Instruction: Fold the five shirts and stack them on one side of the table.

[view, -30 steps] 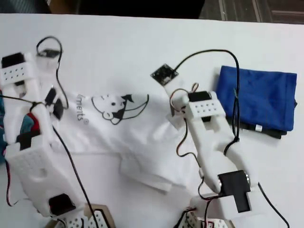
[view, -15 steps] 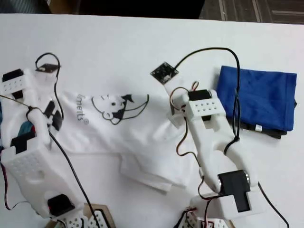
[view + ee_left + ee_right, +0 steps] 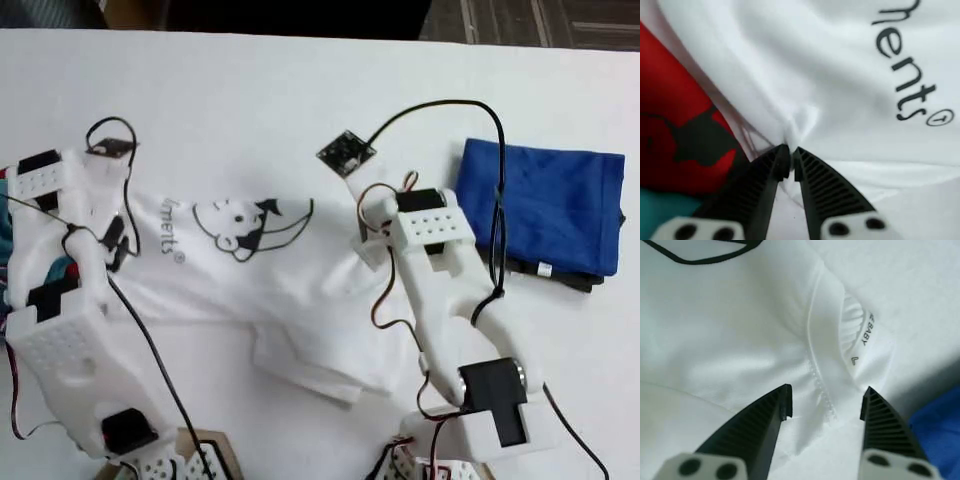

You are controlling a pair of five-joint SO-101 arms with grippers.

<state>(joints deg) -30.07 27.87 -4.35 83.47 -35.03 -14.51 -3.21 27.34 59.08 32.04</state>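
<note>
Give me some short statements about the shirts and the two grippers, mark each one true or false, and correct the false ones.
1. The left gripper is shut on the white shirt. True.
2. The right gripper is shut on the collar. False: it is open, with its jaws spread over the seam beside the collar.
3. A folded blue shirt lies on the right arm's side of the table. True.
4. The blue shirt lies directly on the bare table. False: a dark garment shows under it.
5. The white shirt is plain. False: it carries a black drawing and letters.
</note>
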